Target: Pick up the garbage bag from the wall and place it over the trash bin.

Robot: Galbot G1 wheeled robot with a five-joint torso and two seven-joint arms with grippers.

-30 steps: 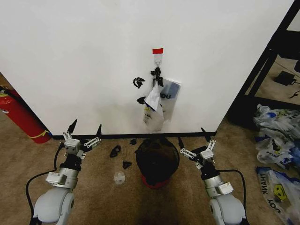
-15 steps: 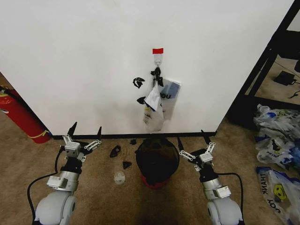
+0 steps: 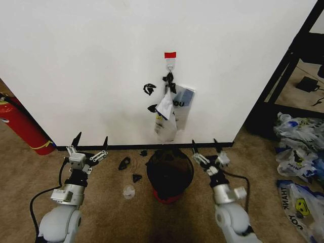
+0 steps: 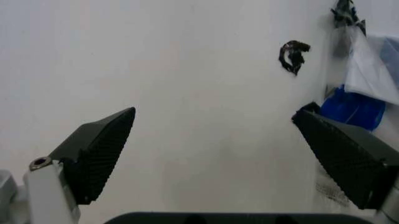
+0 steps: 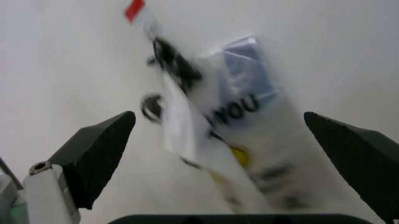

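Bright, even light washes the white wall point(image 3: 91, 61); the right wrist view smears the garbage bag point(image 5: 243, 126) with motion blur.

The left hand point(image 4: 215, 140) is spread wide, its two dark textured fingers point(image 4: 100, 149) framing the wall point(image 4: 187, 84). Beyond the farther finger hangs the garbage bag point(image 4: 367, 79), pale plastic over a blue patch, with a small black mark point(image 4: 293, 56) on the wall just beside it.

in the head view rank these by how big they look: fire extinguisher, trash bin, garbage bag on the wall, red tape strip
1. fire extinguisher, though the picture's edge cuts it off
2. trash bin and garbage bag: too alike to rank
3. red tape strip, clearly the smallest
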